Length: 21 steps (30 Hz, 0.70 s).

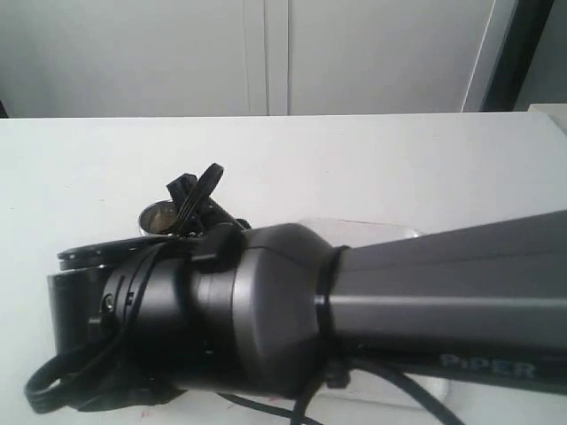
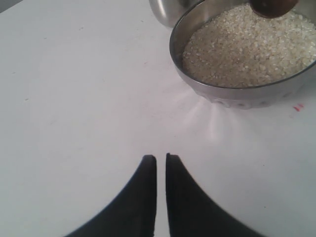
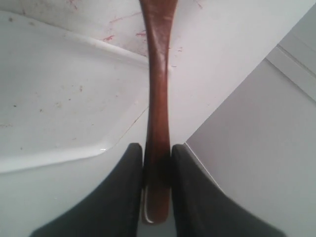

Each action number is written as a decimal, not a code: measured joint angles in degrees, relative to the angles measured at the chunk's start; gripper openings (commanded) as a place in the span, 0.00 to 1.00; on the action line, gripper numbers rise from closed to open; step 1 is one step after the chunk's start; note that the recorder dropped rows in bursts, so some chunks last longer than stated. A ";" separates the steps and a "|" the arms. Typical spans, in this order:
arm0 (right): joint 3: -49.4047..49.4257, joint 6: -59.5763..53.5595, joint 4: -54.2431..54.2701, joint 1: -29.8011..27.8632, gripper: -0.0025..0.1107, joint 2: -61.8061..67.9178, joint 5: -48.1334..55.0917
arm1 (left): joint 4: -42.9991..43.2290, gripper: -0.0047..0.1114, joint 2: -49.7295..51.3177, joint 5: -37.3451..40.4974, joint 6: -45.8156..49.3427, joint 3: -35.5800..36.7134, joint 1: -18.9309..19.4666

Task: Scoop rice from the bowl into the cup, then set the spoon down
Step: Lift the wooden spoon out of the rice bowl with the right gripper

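Over the rice [image 2: 242, 54], the spoon [image 2: 274, 6] shows only its dark oval head, low against the grains. They fill the bowl [image 2: 237, 96] almost level. Right gripper [image 3: 157, 146] is clenched on the slim handle close to its end, with the handle running straight out from the jaws. That long hold likely keeps the arm clear of the rim while the head digs. Cup [image 2: 165, 12] stands just beside the bowl, left of centre in the scene, making a short carry for a loaded spoon. Left gripper [image 2: 161, 157] hangs near the bowl over bare table [image 2: 74, 98], fingers all but together, grasping nothing and apparently kept out of the way. White tray [image 3: 54, 98] lies below the right wrist. Judged stage: scooping; cup's contents cannot be told.
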 measured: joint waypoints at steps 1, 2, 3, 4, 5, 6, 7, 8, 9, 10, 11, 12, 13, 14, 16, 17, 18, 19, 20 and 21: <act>0.00 0.00 -0.25 0.00 0.02 0.26 0.00 | 0.00 0.16 0.00 0.00 0.00 0.00 0.00; 0.00 0.00 -0.36 0.00 0.02 0.47 0.00 | 0.00 0.16 0.00 0.00 0.00 0.00 0.00; 0.00 0.00 -0.38 0.00 0.02 0.74 0.00 | 0.00 0.16 0.00 0.00 0.00 0.00 0.00; 0.00 0.00 -0.53 0.00 0.02 0.98 0.00 | 0.00 0.16 0.00 0.00 0.00 0.00 0.00; 0.00 0.00 -0.74 0.07 0.02 1.15 0.00 | 0.00 0.16 0.00 0.00 0.00 0.00 0.00; 0.00 0.00 -0.78 0.07 0.02 1.41 0.00 | 0.00 0.16 0.00 0.00 0.00 0.00 0.00; 0.00 0.00 -0.78 0.17 0.02 1.56 0.00 | 0.00 0.16 0.00 0.00 0.00 0.00 0.00; 0.00 0.00 -0.78 0.22 0.02 1.79 -0.11 | 0.00 0.16 0.00 0.00 0.00 0.00 0.00; 0.00 0.00 -0.78 0.50 0.02 1.94 -0.11 | 0.00 0.16 0.00 0.00 0.00 0.00 0.00; 0.00 0.00 -0.82 0.74 0.02 2.14 -0.11 | 0.00 0.16 0.00 0.00 0.00 0.00 0.00; 0.00 0.00 -0.82 1.08 0.02 2.39 -0.11 | 0.00 0.16 0.00 0.00 0.00 0.00 0.00; 0.00 0.00 -0.82 1.20 0.02 2.50 -0.11 | 0.00 0.16 0.00 0.00 0.00 0.00 0.00; 0.00 0.00 -0.82 1.28 0.02 2.83 -0.11 | 0.00 0.16 0.00 0.00 0.00 0.00 0.00; 0.00 0.00 -0.92 1.28 0.02 3.08 -0.11 | 0.00 0.16 0.00 0.00 0.00 0.00 0.00; 0.00 0.00 -0.96 1.28 0.02 3.62 -0.11 | 0.00 0.16 0.00 0.00 0.00 0.00 0.00; 0.00 0.00 -1.05 1.28 0.02 3.82 -0.11 | 0.00 0.16 0.00 0.00 0.00 0.00 0.00; 0.00 0.00 -1.19 1.28 0.02 3.95 -0.11 | 0.00 0.16 0.00 0.00 0.00 0.00 0.00; 0.00 0.00 -1.19 1.41 0.02 4.30 -0.11 | 0.00 0.16 0.00 0.00 0.00 0.00 0.00; 0.00 0.00 -1.19 1.41 0.02 4.40 -0.11 | 0.00 0.16 0.00 0.00 0.00 0.00 0.00; 0.00 0.00 -1.19 1.67 0.02 4.49 -0.11 | 0.00 0.16 0.00 0.00 0.00 0.00 0.00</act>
